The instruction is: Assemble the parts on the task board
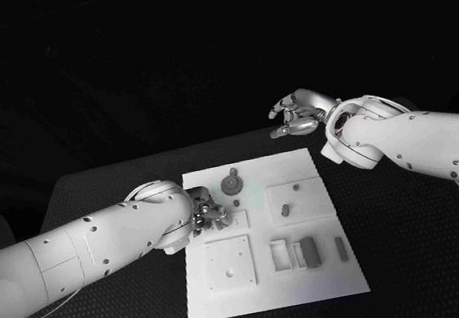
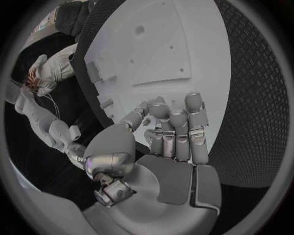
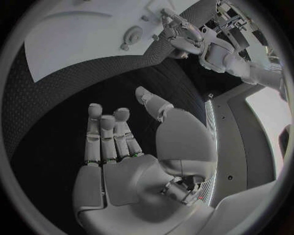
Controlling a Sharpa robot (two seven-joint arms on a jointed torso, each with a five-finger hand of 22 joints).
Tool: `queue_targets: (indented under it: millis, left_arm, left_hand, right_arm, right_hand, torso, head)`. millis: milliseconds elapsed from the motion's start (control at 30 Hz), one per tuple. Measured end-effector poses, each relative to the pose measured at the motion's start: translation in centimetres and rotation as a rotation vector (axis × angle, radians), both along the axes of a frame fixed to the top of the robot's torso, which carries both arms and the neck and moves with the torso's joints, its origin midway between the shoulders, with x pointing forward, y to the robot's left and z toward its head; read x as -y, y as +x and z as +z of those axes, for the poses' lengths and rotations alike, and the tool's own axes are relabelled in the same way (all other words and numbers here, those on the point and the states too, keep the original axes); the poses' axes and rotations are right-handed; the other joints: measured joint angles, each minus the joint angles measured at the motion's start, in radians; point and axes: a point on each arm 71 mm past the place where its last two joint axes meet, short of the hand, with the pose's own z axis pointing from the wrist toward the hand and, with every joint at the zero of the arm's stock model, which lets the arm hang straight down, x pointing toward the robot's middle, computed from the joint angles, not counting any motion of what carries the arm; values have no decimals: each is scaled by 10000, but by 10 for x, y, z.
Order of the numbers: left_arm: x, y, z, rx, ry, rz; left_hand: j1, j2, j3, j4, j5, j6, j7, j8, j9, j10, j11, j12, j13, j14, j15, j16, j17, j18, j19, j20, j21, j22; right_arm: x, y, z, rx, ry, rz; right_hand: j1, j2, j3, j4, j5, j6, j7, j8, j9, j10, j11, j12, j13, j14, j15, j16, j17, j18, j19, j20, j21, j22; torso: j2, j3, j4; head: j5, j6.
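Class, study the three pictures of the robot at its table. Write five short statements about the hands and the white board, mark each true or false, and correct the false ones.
1. The right hand hangs beyond the far edge of the task board. True.
2. The right hand holds a grey part. False: the right wrist view shows its fingers apart with nothing in them.
3. The left hand is at the board's left edge. True.
4. The round part lies off the board on the black table. False: it sits on the board, near its far edge.
5. The board lies on bare wood. False: it lies on the black table.
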Motion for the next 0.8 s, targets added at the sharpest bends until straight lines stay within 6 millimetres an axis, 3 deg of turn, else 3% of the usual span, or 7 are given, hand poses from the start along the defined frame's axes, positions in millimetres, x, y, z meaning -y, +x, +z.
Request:
queue_targets:
  millis: [300, 367, 433, 500, 567, 633, 800]
  left_arm:
    - [3, 1, 1, 8, 153, -181]
    - [3, 1, 1, 13, 161, -191]
    - [3, 1, 1, 9, 156, -191]
    - [3, 1, 0, -3, 134, -179]
    - [3, 0, -1, -37, 119, -164]
    - [3, 0, -2, -92, 98, -142]
    - [1, -1, -4, -184, 75, -70]
  left_hand:
    - [-1, -1, 6, 6, 179, 0, 0, 34, 442, 0, 0, 68, -49, 0, 0, 74, -79, -4, 0, 2, 41, -1]
    - [0, -1, 8, 8, -75, 0, 0, 35, 456, 0, 0, 114, -86, 0, 0, 110, -126, -4, 0, 3, 41, -1]
    - [0, -1, -32, 65, -663, 0, 0, 74, 516, 0, 1, 115, -135, 0, 0, 110, -194, -5, 0, 3, 41, -2]
    - [-22, -23, -144, 411, -898, 0, 0, 137, 717, 0, 1, 115, -160, -21, 21, 119, -232, -5, -1, 4, 41, -2]
    - [-210, -209, -226, 682, -916, 45, -41, 315, 854, -4, 5, 115, -172, -52, 52, 148, -260, -7, -3, 2, 41, -2]
    - [-521, -450, -375, 886, -894, 115, -60, 173, 733, -91, 27, 115, -181, -161, -58, 154, -289, -7, -58, -53, 40, -2]
    - [-1147, -827, -1061, 777, -880, 117, 95, -77, 566, -221, 30, 115, -181, -320, -143, 158, -347, -5, -99, -83, -6, -3]
  right_arm:
    - [-1, 0, 0, -5, -2, 12]
    - [-1, 0, 0, -5, -2, 13]
    - [-1, 0, 0, -5, -3, 12]
    - [0, 0, 0, -6, -4, 12]
    - [0, 0, 0, -7, -5, 10]
    - [0, 0, 0, -8, -7, 7]
    - [0, 0, 0, -11, -9, 9]
  right_hand:
    - [40, 39, -28, -27, 0, 0, 0, 0, -9, -32, 32, 40, -10, -39, -14, 0, -9, -4, 0, 0, 0, -1]
    - [40, 39, -27, -27, 0, 0, 0, 0, -9, -32, 32, 40, -11, -41, -14, 0, -9, -5, 0, 0, 0, -1]
    - [40, 40, -27, -27, 0, 0, 0, 0, -9, -32, 32, 40, -11, -44, -13, 0, -9, -6, 0, 0, 0, -1]
    - [40, 39, -27, -27, 0, 0, 0, 0, -9, -32, 32, 40, -21, -45, -13, 0, -14, -6, 0, 0, 0, -1]
    - [40, 39, -28, -27, 0, 0, 0, 0, -18, -33, 32, 40, -22, -45, -12, 0, -19, -6, 0, 0, 0, -2]
    - [40, 39, -27, -27, 0, -1, 0, 0, -18, -33, 32, 39, -25, -45, -12, 0, -19, -7, 0, 0, 0, -2]
    - [40, 39, -27, -27, 0, -1, 0, 0, -28, -33, 32, 39, -34, -45, -11, 0, -30, -7, -36, 36, 0, -3]
  torso:
    - [-3, -4, 11]
    - [-3, -10, 13]
    - [-2, -11, 13]
    - [-2, -16, 13]
    - [0, -18, 14]
    - [0, -21, 16]
    - [0, -23, 22]
  head:
    - [-9, 13]
    - [-9, 14]
    - [-16, 17]
    - [-21, 21]
    - [-22, 23]
    - [-24, 24]
    - [-27, 11]
